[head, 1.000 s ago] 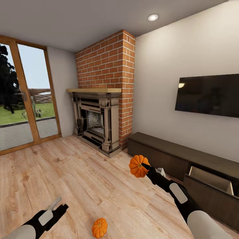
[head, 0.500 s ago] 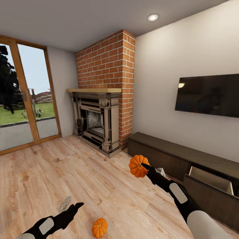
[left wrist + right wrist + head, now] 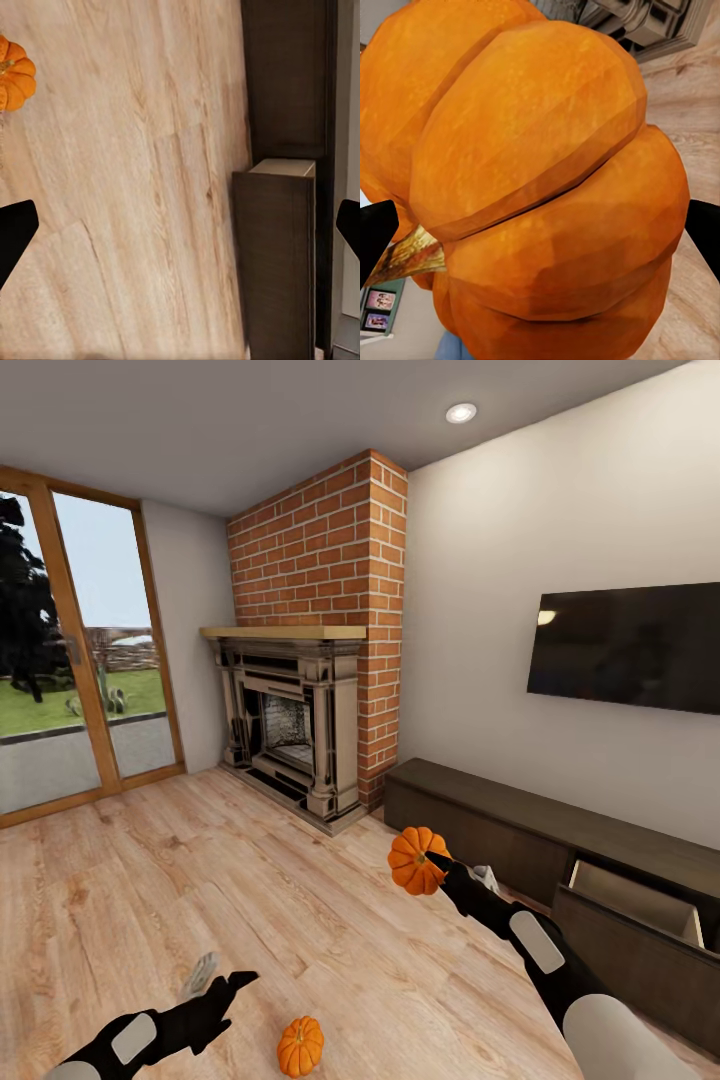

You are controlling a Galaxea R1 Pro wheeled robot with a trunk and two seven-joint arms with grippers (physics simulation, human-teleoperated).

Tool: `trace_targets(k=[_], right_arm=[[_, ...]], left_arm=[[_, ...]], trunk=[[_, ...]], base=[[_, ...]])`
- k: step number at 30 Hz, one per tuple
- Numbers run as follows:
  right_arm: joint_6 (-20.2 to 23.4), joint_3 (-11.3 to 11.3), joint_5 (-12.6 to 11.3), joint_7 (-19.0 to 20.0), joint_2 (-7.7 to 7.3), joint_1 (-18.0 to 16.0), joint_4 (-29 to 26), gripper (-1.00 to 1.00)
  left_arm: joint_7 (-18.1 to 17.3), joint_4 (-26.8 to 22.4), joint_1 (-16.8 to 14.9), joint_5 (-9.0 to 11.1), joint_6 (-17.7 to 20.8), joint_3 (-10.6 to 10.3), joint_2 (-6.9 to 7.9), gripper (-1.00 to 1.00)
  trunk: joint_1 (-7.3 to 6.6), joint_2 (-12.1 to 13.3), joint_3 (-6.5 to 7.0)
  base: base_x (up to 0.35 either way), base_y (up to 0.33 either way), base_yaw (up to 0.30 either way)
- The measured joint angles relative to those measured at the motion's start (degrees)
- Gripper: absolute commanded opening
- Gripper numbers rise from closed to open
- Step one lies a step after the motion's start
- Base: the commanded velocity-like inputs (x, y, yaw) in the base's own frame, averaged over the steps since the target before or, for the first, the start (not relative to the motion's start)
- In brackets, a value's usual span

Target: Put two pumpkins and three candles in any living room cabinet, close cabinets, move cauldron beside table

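My right gripper [image 3: 432,863] is shut on a bright-orange pumpkin [image 3: 414,860], held in the air in front of the dark-brown cabinet [image 3: 470,820]. In the right wrist view the pumpkin [image 3: 540,187] sits between the two black fingertips. The second pumpkin [image 3: 300,1046] lies on the wood floor at the near edge. My left gripper [image 3: 215,985] hangs open just left of it and well above the floor. The left wrist view has that pumpkin [image 3: 15,71] at its edge and the cabinet's pulled-out drawer [image 3: 277,255]. The drawer [image 3: 640,905] stands open on the right, its beige inside showing. The candles are out of view.
A red-brick column with a fireplace [image 3: 290,730] stands at the back. A black TV [image 3: 625,645] hangs on the white wall above the cabinet. Glass doors [image 3: 70,660] take up the left. Light wood floor [image 3: 200,880] stretches between the arms.
My left arm has reached forward and to the right, closer to the pumpkin on the floor, and its gripper has turned. The right arm and its pumpkin have stayed still.
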Motion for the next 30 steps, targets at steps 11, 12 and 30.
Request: trace_targets(k=[11, 12, 30], right_arm=[[-0.02, -0.01, 0.09, -0.04, -0.03, 0.00, 0.01, -1.00], [-0.02, 0.00, 0.10, -0.04, -0.04, 0.00, 0.01, -1.00], [-0.01, 0.08, 0.09, -0.05, 0.06, 0.00, 0.01, -1.00]], left_arm=[[0.92, 0.02, -1.37, 1.25, 0.81, 0.39, 4.20, 1.00], [1.40, 0.04, -1.76, 1.96, 0.66, 0.41, 4.52, 1.00], [3.41, 0.16, -2.37, 3.36, -4.99, 0.15, 4.49, 1.00]], trunk=[[2.19, -4.00, -1.79], [2.41, -4.40, -1.97], [6.37, -11.62, -5.20]], base=[[0.000, 0.000, 0.000], [0.000, 0.000, 0.000], [0.000, 0.000, 0.000]])
